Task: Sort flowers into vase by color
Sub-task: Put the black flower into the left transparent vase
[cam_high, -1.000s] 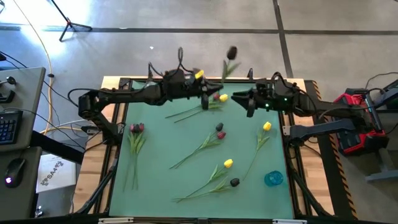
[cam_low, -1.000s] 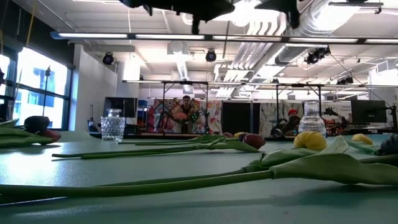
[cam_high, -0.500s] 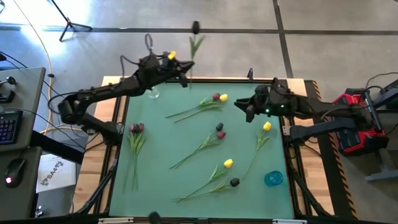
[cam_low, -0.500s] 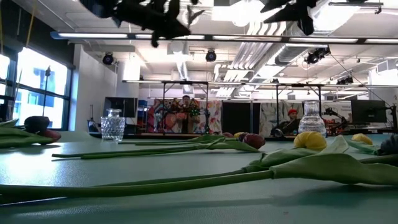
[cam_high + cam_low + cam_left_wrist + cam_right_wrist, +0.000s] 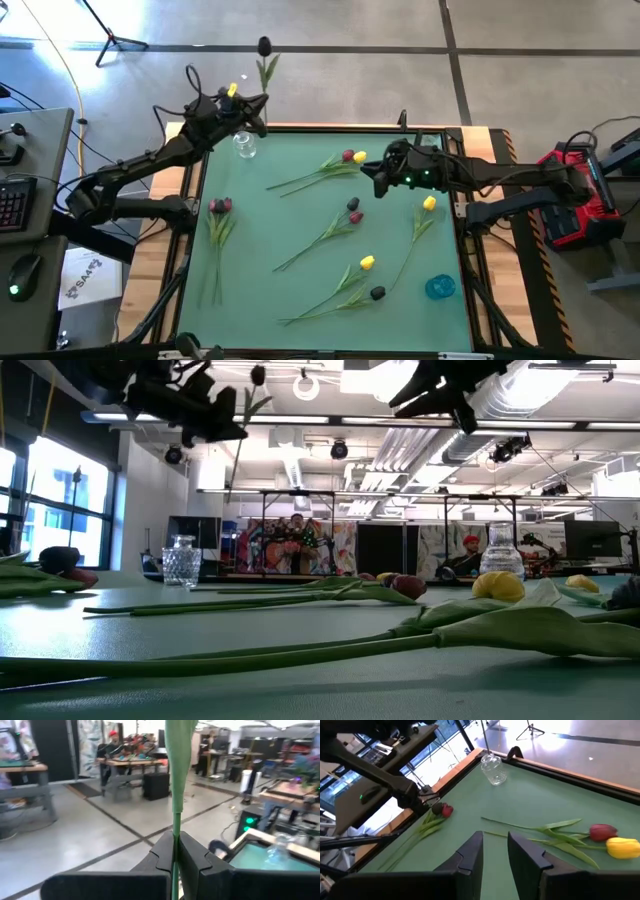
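Observation:
My left gripper (image 5: 256, 102) hovers by the table's far left corner, shut on a black-headed tulip (image 5: 264, 46) that stands upright above it, its head (image 5: 258, 375) high in the low view. A clear glass vase (image 5: 244, 147) stands on the mat just near of that gripper. My right gripper (image 5: 370, 178) hangs over the far middle of the mat, beside a red and a yellow tulip (image 5: 352, 157) that lie flat. Its fingers (image 5: 470, 852) are a little apart with nothing between them. My left gripper pinches the tulip's green stem (image 5: 176, 827) between its two fingers. The fingers lie level and cross the stem. The flower stands upright with its leaf (image 5: 268, 70) and head above the fingers, clear of the table. The stem's lower part shows below the fingers.
More tulips lie flat on the green mat: a dark and red pair (image 5: 220, 206) at the left, a pair (image 5: 353, 210) in the middle, a yellow one (image 5: 429, 203) at the right, a yellow (image 5: 367, 263) and a black (image 5: 377, 293) nearer. A blue vase (image 5: 440, 287) stands near right.
My left gripper has swung along the far edge toward the table's left, carrying the black tulip upright, and now hangs over the clear vase's corner. My right gripper has moved left and down toward the red and yellow tulips.

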Controlling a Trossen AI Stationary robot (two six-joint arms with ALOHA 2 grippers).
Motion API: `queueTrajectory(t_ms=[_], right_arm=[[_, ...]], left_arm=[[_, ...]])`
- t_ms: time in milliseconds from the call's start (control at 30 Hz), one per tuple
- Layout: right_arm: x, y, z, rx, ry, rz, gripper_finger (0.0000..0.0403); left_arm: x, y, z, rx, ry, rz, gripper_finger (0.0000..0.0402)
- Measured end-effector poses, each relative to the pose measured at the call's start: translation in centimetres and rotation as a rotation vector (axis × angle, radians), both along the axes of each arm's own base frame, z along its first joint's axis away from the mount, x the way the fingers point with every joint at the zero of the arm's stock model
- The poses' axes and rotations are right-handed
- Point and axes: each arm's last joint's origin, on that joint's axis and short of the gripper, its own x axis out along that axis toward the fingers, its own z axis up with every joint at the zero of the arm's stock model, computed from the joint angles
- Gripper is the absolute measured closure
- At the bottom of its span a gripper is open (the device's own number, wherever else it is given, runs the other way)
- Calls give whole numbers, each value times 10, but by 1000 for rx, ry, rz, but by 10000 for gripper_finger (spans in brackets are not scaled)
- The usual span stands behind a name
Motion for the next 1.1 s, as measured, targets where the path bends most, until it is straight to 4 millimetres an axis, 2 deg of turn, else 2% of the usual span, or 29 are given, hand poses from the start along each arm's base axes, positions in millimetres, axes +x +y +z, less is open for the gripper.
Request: queueTrajectory(t_ms=[300,467,600,933,1100], right_arm=[[10,-1,-5,1,-5,4,325],[10,-1,-4,-13,-11,-23,325],[12,-2,-1,-41,-40,-23,325],[13,-2,2,-63,-69,-15,325],[13,-2,2,-64,-69,-18,325]], left_arm=[[-34,-7,-28,18,31,346,401],[-42,-9,-55,-11,57,401,401],[-49,-7,-64,22,0,453,401],[-55,-5,-58,97,-59,461,401],[-52,-3,-67,45,-5,430,401]])
